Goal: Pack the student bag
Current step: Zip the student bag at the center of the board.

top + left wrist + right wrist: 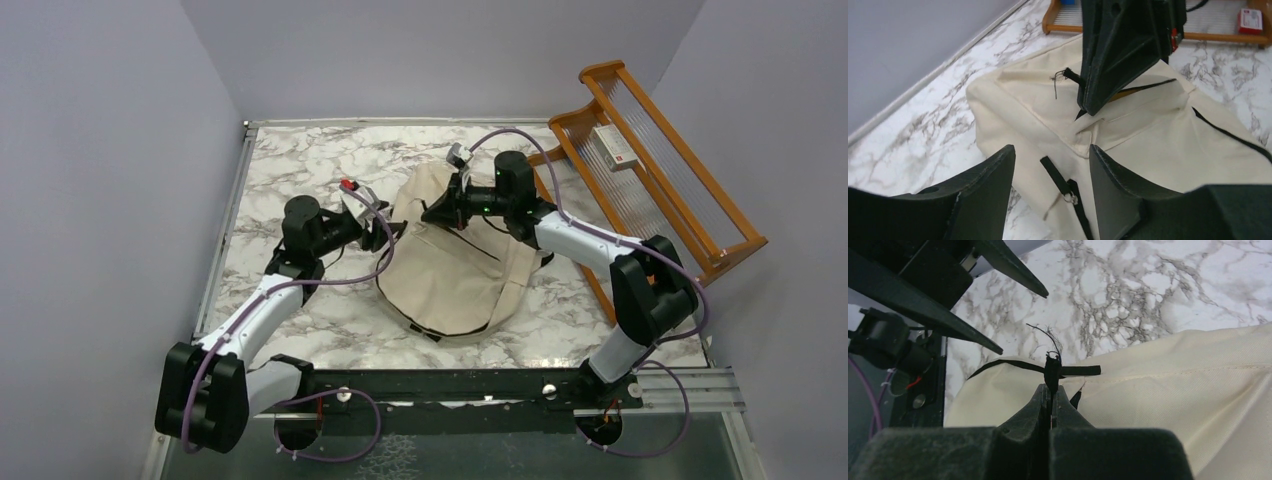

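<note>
Showing the white, grey-veined marble counter from above, with both arms reaching inward over it. At left, the left gripper sits at the left edge of the large beige fabric student bag. Its jaws stand moderately apart with nothing between them. In the left wrist view the left gripper frames a narrow black strap with a small metal ring lying on the cream cloth. The fingertips do not touch the fabric.

The student bag is raised where the right gripper holds it, at the centre of the counter, between the two grippers, with a black zipper line along its near edge. At its far end, the right gripper is closed tightly on a short black zipper pull tab with frayed threads. The tab stands up just past the pressed-together fingertips, as the right wrist view shows.

At far right, an orange-brown wooden rack with clear slats rests tilted against the counter's edge, close beside the bag. It carries a small white and red box.
</note>
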### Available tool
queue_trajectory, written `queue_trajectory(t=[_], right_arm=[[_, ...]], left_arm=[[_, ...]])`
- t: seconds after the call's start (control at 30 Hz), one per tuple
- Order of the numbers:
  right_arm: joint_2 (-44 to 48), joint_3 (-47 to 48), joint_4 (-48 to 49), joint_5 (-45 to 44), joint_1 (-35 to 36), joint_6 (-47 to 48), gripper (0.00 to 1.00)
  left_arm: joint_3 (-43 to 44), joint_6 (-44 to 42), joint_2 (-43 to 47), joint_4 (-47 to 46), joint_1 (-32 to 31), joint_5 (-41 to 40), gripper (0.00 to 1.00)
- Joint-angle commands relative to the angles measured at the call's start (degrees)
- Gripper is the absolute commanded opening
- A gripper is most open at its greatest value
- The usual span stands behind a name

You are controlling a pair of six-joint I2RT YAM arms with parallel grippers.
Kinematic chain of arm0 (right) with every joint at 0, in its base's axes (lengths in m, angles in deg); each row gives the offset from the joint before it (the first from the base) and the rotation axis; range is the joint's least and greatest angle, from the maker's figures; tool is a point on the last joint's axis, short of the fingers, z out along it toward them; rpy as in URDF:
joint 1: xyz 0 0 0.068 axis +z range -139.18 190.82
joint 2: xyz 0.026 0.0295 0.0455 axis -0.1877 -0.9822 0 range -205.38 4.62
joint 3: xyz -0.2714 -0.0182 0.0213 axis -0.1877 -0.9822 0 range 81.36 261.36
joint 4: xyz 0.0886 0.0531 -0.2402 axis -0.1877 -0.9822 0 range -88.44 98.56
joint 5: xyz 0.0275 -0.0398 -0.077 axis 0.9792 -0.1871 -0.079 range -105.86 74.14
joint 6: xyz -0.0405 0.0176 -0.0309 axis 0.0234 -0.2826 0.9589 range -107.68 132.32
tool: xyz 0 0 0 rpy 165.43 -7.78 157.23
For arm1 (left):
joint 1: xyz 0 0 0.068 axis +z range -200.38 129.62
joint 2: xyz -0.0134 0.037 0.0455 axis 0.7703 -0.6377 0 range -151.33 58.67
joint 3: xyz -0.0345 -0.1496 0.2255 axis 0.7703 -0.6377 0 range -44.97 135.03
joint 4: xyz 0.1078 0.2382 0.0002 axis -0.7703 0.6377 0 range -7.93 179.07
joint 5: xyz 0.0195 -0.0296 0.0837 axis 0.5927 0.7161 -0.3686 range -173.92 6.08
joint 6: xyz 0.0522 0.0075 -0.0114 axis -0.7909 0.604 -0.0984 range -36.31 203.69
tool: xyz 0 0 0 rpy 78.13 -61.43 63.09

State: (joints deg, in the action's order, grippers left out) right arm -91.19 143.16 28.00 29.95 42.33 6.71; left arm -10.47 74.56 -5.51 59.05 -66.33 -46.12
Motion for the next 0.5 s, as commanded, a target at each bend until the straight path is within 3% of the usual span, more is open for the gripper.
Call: queue_trajectory(t=[0.0,0.2,0.47], right_arm=[[4.2,2.7,2.1,9.8,0.6,0.3,0.00],[4.2,1.9,3.9,7.8,0.6,-1.2,0.00],[4.3,0.8,5.5,8.5,0.6,-2.5,0.01]], left_arm=[[-0.5,-10.9,0.0,-1.9,-0.3,14.6,0.55],[-0.6,-13.2,-2.0,-1.9,-3.5,19.8,0.53],[1.6,-13.3,-8.3,-1.9,-5.5,14.2,0.52]])
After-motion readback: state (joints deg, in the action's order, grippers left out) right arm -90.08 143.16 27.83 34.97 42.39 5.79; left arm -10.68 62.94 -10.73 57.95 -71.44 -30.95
